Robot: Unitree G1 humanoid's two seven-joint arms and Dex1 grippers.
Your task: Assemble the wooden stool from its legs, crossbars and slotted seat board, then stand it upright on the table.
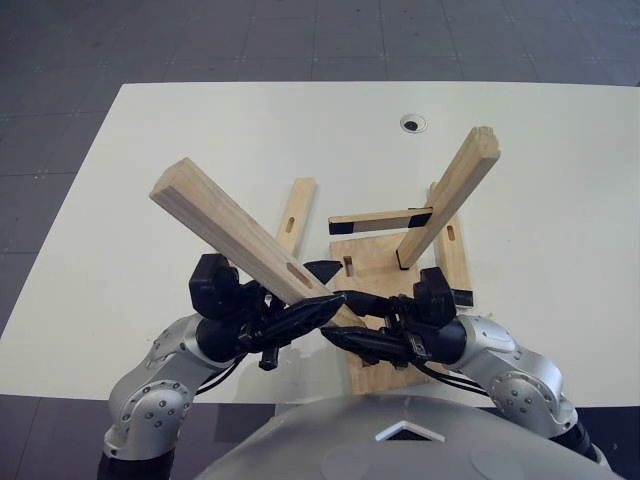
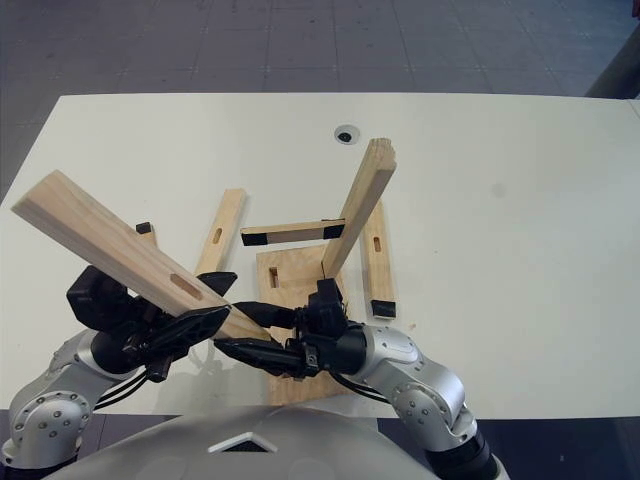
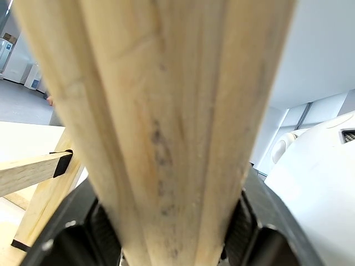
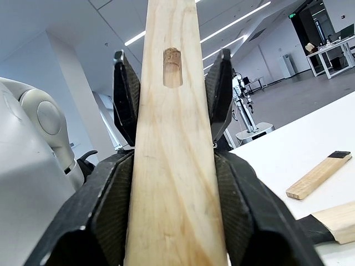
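One leg (image 1: 235,235), pinched by left gripper (image 1: 322,286) and right gripper (image 1: 352,322), slants up and leftward from the seat board (image 1: 372,262) — foot above its near edge.

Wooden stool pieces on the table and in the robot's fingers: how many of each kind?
Pale wooden legs: 4
Black-tipped wooden crossbars: 2
Flat slotted wooden seat board: 1
Total: 7

leg (image 1: 230,228) of pale raw-grained wood; table (image 1: 560,300) smooth matt white; seat board (image 1: 372,262) wooden too.
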